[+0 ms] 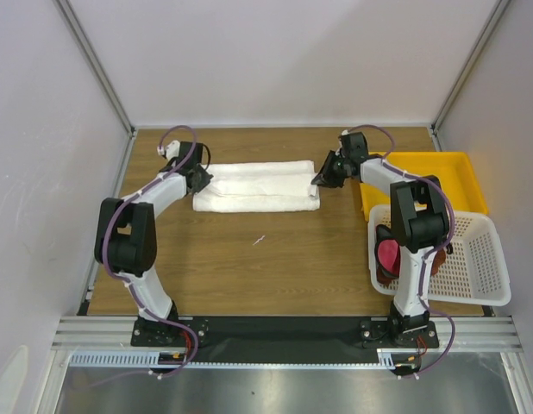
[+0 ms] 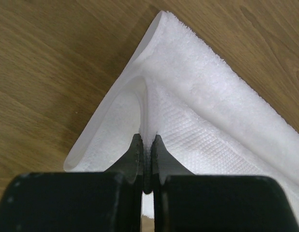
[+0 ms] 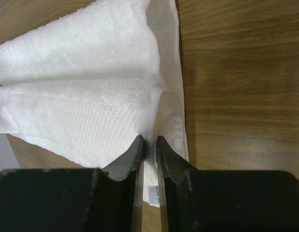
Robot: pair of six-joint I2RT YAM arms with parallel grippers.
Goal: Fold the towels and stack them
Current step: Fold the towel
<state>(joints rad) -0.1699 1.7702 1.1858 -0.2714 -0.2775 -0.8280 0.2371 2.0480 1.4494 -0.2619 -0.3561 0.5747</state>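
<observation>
A white towel (image 1: 258,186) lies folded lengthwise into a long band at the back middle of the table. My left gripper (image 1: 200,179) pinches its left end; in the left wrist view the gripper (image 2: 147,140) is shut on a raised ridge of the white towel (image 2: 207,101). At the right end my right gripper (image 1: 319,179) grips the cloth; the right wrist view shows that gripper (image 3: 148,141) shut on the white towel (image 3: 82,82), its small tag (image 3: 153,193) showing between the fingers. A magenta-pink towel (image 1: 388,254) and a reddish-brown one (image 1: 387,274) lie in the basket, partly behind the right arm.
A white perforated basket (image 1: 478,259) stands at the right near edge. A yellow tray (image 1: 452,172) sits behind it at the back right. Grey walls close off the table on the left, back and right. A small scrap (image 1: 259,240) lies on the wood mid-table.
</observation>
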